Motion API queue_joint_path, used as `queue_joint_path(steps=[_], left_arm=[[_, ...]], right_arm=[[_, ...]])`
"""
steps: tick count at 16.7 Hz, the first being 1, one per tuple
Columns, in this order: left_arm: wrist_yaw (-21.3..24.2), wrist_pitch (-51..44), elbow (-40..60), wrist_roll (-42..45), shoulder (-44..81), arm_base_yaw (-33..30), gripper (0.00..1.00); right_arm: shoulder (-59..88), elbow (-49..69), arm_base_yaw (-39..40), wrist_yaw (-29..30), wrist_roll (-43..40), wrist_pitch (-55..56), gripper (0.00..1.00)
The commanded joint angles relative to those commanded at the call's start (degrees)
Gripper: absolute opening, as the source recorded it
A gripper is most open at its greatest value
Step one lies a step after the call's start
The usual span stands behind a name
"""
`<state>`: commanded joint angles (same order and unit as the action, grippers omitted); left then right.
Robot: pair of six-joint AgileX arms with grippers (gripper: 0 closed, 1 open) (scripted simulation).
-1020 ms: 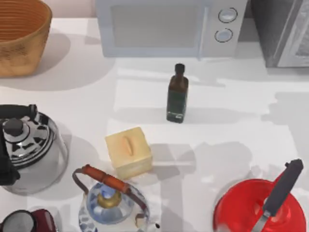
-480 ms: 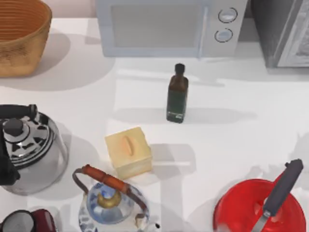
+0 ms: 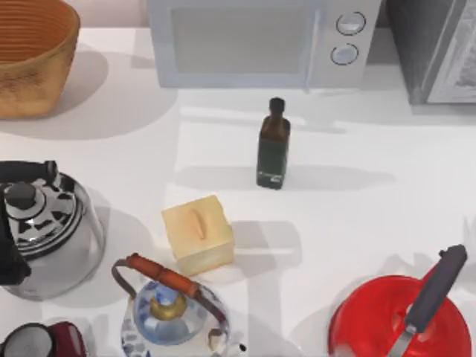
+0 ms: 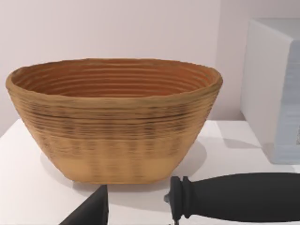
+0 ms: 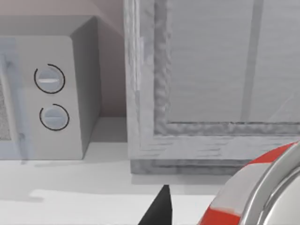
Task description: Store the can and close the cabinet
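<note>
The right gripper (image 5: 159,208) sits low over the table. Just beside it is a curved red, white and silver-rimmed surface, apparently the small drink can (image 5: 253,187). We cannot tell whether the claw grasps it. Beyond stands the grey panelled cabinet (image 5: 211,79), next to the white microwave (image 5: 51,93). The left gripper (image 4: 91,208), whose state we also cannot tell, faces the woven brown basket (image 4: 115,126).

The bottle (image 3: 273,145) stands before the microwave (image 3: 260,41) (basket (image 3: 33,56) far left), box (image 3: 198,233) nearer.
</note>
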<state>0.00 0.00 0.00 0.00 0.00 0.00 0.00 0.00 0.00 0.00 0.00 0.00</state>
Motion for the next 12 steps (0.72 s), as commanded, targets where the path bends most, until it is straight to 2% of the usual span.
queue_joint_path(steps=[6,9,12], left_arm=[[0.0,0.0,0.0,0.0,0.0,0.0,1.00],[0.0,0.0,0.0,0.0,0.0,0.0,1.00],[0.0,0.0,0.0,0.0,0.0,0.0,1.00]], right_arm=[[3.9,3.7,0.4,0.9,0.1,-1.9,0.00],[12.8,12.8,1.3,2.5,0.1,-5.2,0.00],[24.7,27.3,2.9,4.1,0.1,-8.9,0.00]])
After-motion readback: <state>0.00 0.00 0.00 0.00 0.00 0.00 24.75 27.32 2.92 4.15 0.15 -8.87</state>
